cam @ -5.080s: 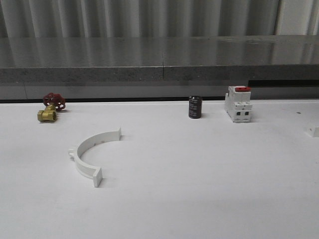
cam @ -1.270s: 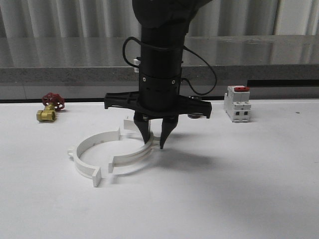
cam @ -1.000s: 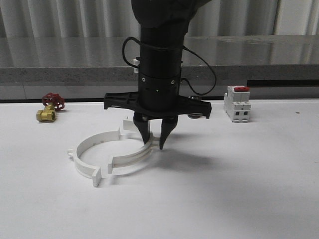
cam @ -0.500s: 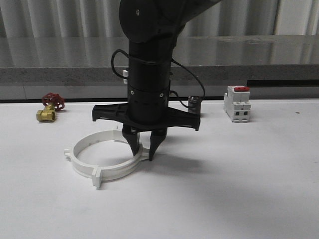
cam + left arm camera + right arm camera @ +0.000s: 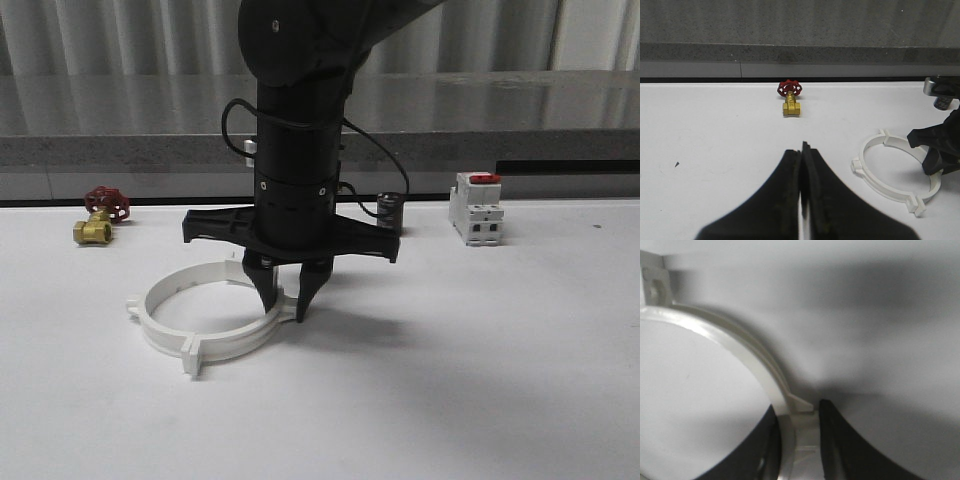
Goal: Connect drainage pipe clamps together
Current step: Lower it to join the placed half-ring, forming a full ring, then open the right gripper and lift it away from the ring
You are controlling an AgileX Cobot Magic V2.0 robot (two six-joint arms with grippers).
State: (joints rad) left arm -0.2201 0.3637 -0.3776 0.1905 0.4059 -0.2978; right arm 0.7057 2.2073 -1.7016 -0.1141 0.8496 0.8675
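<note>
Two white drainage pipe clamps lie on the table as one closed ring. The left half [image 5: 150,312] and the right half [image 5: 237,343] meet at flanged tabs at the front and back. My right gripper [image 5: 283,308] points straight down at the ring's right side, shut on the right half's band. In the right wrist view the band [image 5: 740,350] runs between the two black fingers [image 5: 840,440], gripper [image 5: 797,420]. My left gripper [image 5: 801,150] is shut and holds nothing, hovering over bare table left of the ring [image 5: 895,194].
A brass valve with a red handwheel [image 5: 97,222] sits at the back left. A black cylinder [image 5: 390,212] and a white breaker with a red switch [image 5: 477,208] stand at the back right. A grey ledge [image 5: 450,140] runs behind the table.
My right gripper slid left with the right half clamp. The gap between the halves closed, and their tabs now meet as a full ring, which shifted slightly left.
</note>
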